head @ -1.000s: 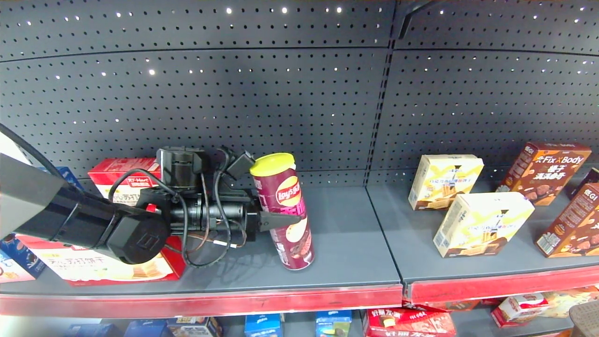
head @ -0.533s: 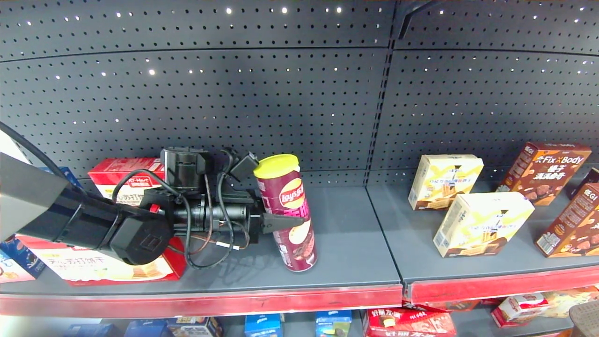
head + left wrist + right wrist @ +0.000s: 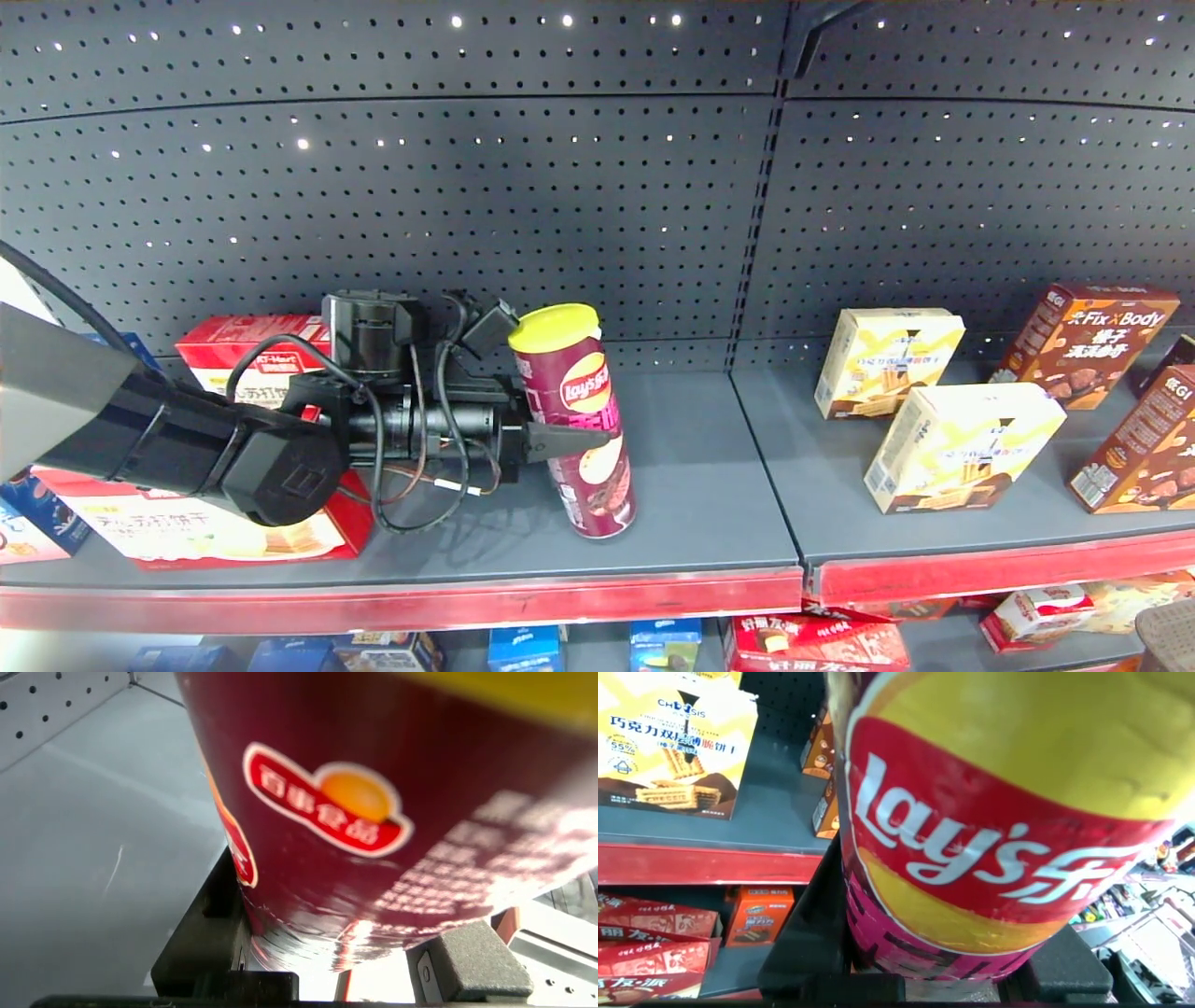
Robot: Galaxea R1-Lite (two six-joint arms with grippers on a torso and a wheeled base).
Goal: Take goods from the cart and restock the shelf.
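Observation:
A maroon chips can (image 3: 583, 439) with a yellow lid leans slightly over the grey shelf (image 3: 691, 504), its base just above the board. My left gripper (image 3: 571, 433) is shut on the can's middle, coming in from the left. In the left wrist view the same can (image 3: 374, 812) sits between the black fingers (image 3: 201, 943) above the shelf board (image 3: 84, 849). My right gripper (image 3: 943, 973) is shut on a second chips can (image 3: 990, 840), pink, with a red and yellow logo, held in front of a shelf edge (image 3: 710, 863).
Red biscuit boxes (image 3: 224, 532) lie left of the can, under my left arm. Yellow boxes (image 3: 962, 448) and brown boxes (image 3: 1083, 341) stand on the right shelf section. Bare board lies between the can and the shelf divider (image 3: 766, 467). More goods fill the lower shelf (image 3: 812, 644).
My left gripper and the maroon can have shifted a little to the right along the shelf. The boxes have not moved.

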